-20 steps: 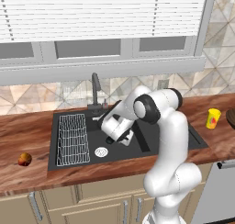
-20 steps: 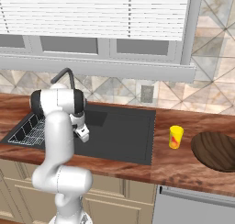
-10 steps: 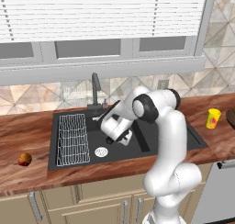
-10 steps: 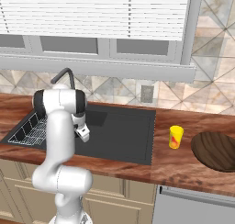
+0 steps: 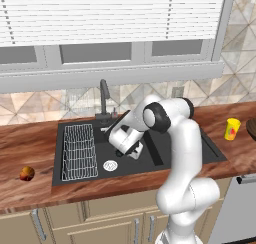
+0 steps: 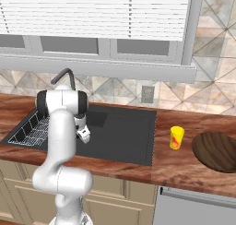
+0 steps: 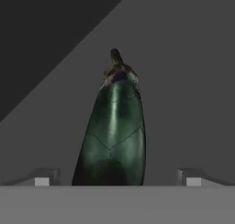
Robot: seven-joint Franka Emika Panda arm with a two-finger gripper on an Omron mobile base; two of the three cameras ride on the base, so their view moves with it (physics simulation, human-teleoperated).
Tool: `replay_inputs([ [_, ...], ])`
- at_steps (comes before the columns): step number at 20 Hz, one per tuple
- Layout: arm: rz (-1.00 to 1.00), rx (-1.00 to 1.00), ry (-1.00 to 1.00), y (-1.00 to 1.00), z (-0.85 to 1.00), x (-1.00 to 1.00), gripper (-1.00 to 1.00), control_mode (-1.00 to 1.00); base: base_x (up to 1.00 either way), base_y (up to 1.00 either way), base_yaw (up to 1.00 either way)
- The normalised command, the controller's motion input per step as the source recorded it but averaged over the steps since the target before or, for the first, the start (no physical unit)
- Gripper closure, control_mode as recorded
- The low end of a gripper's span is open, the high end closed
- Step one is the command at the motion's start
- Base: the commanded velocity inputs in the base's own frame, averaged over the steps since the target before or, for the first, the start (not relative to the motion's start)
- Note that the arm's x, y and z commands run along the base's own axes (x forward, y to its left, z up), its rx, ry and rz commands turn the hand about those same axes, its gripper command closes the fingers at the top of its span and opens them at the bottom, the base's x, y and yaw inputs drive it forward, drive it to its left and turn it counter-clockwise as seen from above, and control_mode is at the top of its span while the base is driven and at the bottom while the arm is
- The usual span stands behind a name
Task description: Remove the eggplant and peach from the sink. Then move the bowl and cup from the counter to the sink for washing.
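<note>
In the hand view the dark green eggplant [image 7: 114, 126] lies on the sink floor, stem end pointing away, its thick end between my fingertips [image 7: 43, 178]. My gripper [image 7: 117, 179] is open, one finger on each side of the eggplant and apart from it. In the base views the gripper [image 5: 132, 151] [image 6: 84, 135] hangs low inside the black sink [image 5: 59, 153] [image 6: 124, 132]. The peach [image 5: 27, 173] rests on the counter left of the sink. To the right of the sink stand the yellow cup [image 5: 232, 129] [image 6: 176, 138] and the brown bowl [image 6: 219, 151].
A wire rack [image 5: 79, 150] covers the sink's left part, with the silver drain [image 5: 110, 165] beside it. The dark faucet [image 5: 103, 95] rises behind the basin. The wooden counter [image 6: 184, 168] runs both ways, and a tiled wall and window stand behind it.
</note>
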Motion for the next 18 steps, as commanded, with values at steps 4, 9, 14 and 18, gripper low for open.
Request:
replay_inputs([
  [4, 0.00, 0.00, 0.01, 0.05, -0.09, 0.09, -1.00, -1.00, 0.00, 0.00, 0.00],
  [9, 0.00, 0.00, 0.01, 0.04, -0.08, 0.09, -1.00, -1.00, 0.00, 0.00, 0.00],
  [14, 0.00, 0.00, 0.03, 0.04, -0.11, 0.09, -1.00, -1.00, 0.00, 0.00, 0.00],
  [18, 0.00, 0.00, 0.04, 0.01, -0.11, 0.09, -1.00, -1.00, 0.00, 0.00, 0.00],
])
